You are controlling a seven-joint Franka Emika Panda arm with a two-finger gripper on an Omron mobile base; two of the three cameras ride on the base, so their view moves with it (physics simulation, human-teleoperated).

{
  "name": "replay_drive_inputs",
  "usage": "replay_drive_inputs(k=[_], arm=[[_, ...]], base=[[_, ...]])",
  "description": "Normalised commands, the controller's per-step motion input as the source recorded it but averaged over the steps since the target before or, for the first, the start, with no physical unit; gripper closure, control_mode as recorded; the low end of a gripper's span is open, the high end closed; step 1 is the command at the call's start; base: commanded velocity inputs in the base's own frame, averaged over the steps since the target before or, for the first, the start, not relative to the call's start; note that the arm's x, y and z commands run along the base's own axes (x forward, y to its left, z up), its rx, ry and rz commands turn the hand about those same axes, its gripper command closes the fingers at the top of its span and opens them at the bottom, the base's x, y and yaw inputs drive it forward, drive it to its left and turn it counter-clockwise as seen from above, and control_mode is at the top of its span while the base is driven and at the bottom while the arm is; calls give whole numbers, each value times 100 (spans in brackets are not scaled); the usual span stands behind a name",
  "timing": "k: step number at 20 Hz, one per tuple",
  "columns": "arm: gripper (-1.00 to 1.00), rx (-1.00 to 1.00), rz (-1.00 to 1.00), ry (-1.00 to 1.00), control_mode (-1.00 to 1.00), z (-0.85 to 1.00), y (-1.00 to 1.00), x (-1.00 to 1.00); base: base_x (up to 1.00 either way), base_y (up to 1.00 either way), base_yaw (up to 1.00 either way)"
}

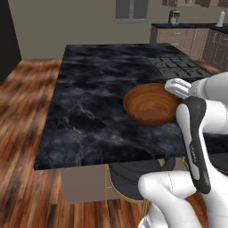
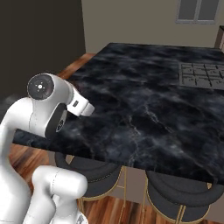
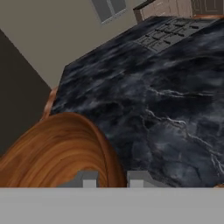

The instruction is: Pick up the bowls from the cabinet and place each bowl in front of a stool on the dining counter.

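Observation:
My gripper [image 1: 173, 94] is shut on the right rim of the reddish-brown wooden bowl [image 1: 151, 103]. The bowl is over the near right part of the dining counter [image 1: 93, 98], a black marble island with white veins. I cannot tell whether the bowl touches the top. In the hand view the bowl's rim [image 3: 65, 144] runs between my gripper [image 3: 113, 178] fingertips, with the dining counter [image 3: 175, 100] beyond. The cabinet is out of view.
A black gas cooktop [image 1: 180, 67] is set in the island's far right part. Dark round stools [image 2: 94, 175] [image 2: 183, 194] stand under the near edge, one [image 1: 133, 178] below the bowl. A back worktop holds a grey coffee machine [image 1: 174, 17]. Wood floor lies to the left.

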Motion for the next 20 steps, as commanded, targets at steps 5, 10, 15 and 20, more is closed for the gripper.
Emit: replay_drive_inputs(k=[5, 10, 15, 20], arm=[[100, 16, -18, 3, -100, -12, -48, 0], [100, 19, 0, 0, -100, 0, -58, 0], [100, 8, 12, 1, -100, -4, -21, 6], [100, 0, 13, 7, -100, -22, 7, 26]], base=[[0, 0, 0], [0, 0, 0], [0, 0, 0], [0, 0, 0]])
